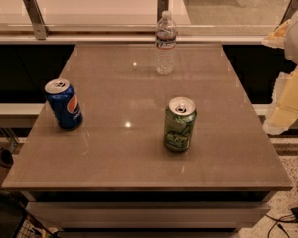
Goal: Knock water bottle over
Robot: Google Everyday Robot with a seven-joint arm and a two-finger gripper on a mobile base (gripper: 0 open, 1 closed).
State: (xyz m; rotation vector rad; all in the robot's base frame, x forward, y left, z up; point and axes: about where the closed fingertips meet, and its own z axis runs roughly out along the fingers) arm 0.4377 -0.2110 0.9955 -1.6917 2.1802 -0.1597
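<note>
Sitting nearest on the brown table [114, 152] is one green soda can [180, 124], standing upright right of centre with its tab top showing. Its label print is not resolving into any readable words. One blue can [64, 104] is standing near the left edge, well apart from the green one, and is showing the round red, white and blue Pepsi mark. That is making two cans in all. One water bottle [165, 43] is standing upright at the far edge of the table, about mid-width, wearing a white cap and a pale label band whose writing is too small to read. One gripper [288, 103] is hanging at the right border of the view, off the table's right side and well apart from the bottle; whether it is parted or closed is not showing.
</note>
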